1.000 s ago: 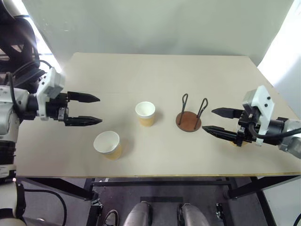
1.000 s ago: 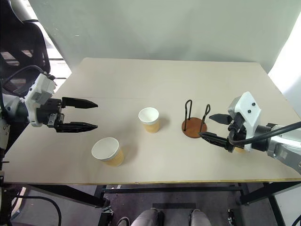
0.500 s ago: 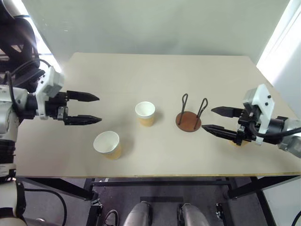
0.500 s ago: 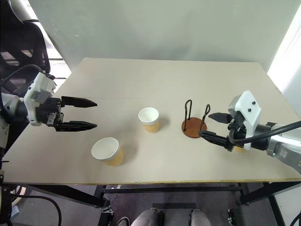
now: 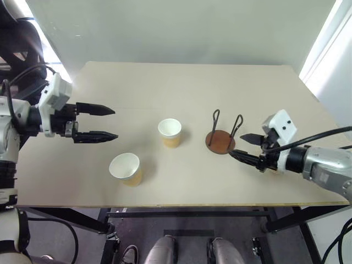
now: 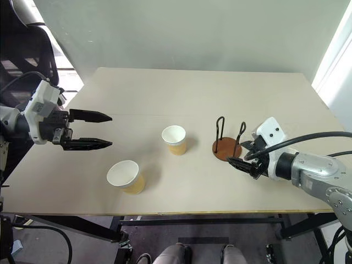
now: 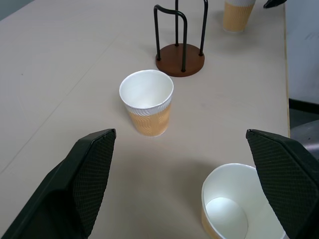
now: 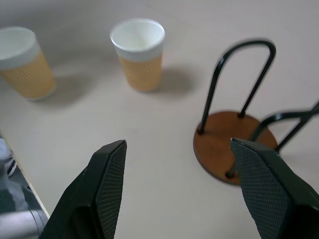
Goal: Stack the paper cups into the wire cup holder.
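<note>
Right gripper (image 5: 246, 147) moved left, now just beside the wire cup holder (image 5: 220, 141): brown disc base, two black wire loops, standing right of centre on the counter (image 5: 181, 82). Two paper cups, tan wall, white rim: one (image 5: 170, 132) at centre, one (image 5: 125, 169) near-left. Right jaws part-open, holding nothing. Left gripper (image 5: 108, 122) jaws wide open, holding nothing, far left.

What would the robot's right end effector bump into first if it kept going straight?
Probably the wire cup holder: the open right end effector points at its base, just ahead.
</note>
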Controlling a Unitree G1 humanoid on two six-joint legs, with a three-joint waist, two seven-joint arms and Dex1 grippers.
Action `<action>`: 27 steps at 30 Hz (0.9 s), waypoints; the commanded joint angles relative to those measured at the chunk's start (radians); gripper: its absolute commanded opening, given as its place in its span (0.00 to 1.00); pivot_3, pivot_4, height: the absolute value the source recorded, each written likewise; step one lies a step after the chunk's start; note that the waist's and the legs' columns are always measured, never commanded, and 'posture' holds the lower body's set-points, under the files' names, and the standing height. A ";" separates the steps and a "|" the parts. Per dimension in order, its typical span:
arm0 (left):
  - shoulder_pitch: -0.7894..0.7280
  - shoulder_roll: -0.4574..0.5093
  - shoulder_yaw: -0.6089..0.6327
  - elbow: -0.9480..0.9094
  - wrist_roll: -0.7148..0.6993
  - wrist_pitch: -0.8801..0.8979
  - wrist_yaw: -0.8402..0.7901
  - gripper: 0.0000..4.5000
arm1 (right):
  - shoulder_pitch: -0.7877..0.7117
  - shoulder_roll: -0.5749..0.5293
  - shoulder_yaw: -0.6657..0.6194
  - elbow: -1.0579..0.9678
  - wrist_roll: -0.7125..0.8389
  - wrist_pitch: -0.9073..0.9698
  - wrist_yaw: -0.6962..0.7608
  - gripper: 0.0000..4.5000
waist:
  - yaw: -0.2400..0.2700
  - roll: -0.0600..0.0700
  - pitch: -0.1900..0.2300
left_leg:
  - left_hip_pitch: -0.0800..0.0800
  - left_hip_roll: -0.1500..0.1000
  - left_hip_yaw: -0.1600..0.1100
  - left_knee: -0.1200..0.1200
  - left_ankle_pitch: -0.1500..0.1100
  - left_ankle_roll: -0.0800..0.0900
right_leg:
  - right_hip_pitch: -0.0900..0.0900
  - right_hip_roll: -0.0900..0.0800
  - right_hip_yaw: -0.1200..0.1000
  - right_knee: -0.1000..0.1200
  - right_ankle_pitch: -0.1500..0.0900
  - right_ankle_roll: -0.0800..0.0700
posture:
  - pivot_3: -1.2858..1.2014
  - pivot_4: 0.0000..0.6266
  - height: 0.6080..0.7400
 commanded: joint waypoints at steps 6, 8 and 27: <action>0.001 0.006 0.025 -0.052 -0.027 0.015 -0.007 0.99 | -0.040 0.143 0.057 0.048 -0.092 0.096 -0.172 0.75 | 0.000 0.000 0.000 | 0.000 0.000 0.000 -0.001 0.005 0.007 | 0.000 0.000 0.000 0.000 0.001 0.000 | 0.52 0.24 1.00; 0.003 0.004 0.027 -0.057 -0.030 0.018 -0.005 0.99 | -0.047 0.173 0.070 0.065 -0.126 0.099 -0.192 0.75 | 0.000 0.000 0.000 | 0.000 0.000 0.000 -0.001 0.004 0.006 | 0.000 0.000 0.000 0.000 0.001 -0.001 | 0.52 0.24 1.00; 0.038 0.006 0.045 -0.099 -0.055 0.038 0.017 0.99 | -0.160 0.366 0.200 0.298 -0.463 -0.046 -0.200 0.75 | -0.001 0.000 0.000 | 0.001 0.000 0.000 -0.005 0.005 0.001 | -0.002 0.000 -0.001 0.000 0.003 -0.004 | 0.52 0.24 1.00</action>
